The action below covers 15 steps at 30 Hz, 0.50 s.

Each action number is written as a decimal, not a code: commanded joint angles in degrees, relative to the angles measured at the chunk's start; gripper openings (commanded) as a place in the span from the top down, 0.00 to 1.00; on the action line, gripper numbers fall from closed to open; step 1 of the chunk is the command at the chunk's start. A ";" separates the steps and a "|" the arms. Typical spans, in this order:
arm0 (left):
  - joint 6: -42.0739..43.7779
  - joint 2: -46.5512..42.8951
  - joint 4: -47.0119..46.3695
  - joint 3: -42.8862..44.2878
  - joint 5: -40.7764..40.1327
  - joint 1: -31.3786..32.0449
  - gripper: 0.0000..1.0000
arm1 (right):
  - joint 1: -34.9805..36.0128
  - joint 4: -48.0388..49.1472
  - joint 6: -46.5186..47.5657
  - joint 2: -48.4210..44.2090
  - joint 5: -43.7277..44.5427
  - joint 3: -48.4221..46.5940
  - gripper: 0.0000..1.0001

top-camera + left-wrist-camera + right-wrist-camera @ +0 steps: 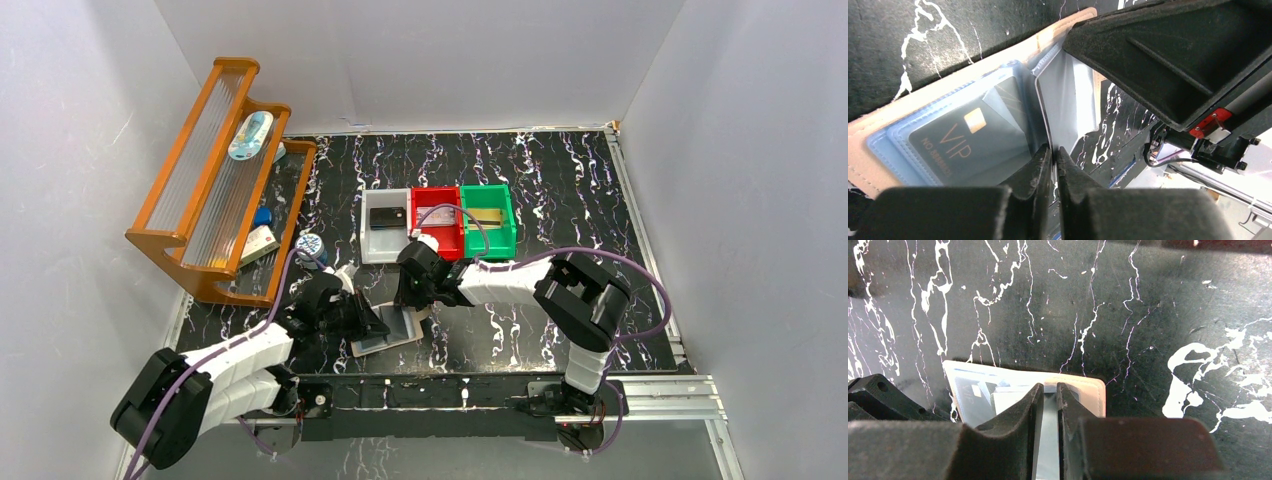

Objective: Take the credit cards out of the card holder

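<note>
Evidently spread open on the black white-veined tabletop (560,190), small tan leather-like bifold card holder (392,332) held down at its pale blue pocket (893,139) by the right gripper for steadying, pale grey leaf (1068,95) (card or sleeve unclear) nipped by the left gripper, probably for extraction.

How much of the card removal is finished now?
Done: a dark card lies in the grey bin, a gold card in the green bin. In hand: the right gripper steadies the open card holder while the left gripper pinches a grey sheet, card or pocket leaf unclear. Left: the VIP card sits in its pocket.
</note>
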<state>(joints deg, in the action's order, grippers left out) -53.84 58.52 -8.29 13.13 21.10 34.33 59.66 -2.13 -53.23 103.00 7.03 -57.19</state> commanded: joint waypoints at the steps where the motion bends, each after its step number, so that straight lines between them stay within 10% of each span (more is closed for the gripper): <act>1: -1.74 -0.07 -3.09 -0.69 2.84 -0.31 0.98 | 0.37 -9.65 1.21 3.61 2.82 4.00 0.75; 15: -3.65 -4.93 -0.63 -3.54 0.30 -1.43 1.00 | 0.35 -9.11 0.81 4.13 2.11 4.28 0.75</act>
<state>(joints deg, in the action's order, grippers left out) -57.52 54.85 -10.57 10.17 21.19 33.34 59.64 -1.34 -53.80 102.85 7.01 -56.62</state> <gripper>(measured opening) 0.010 0.250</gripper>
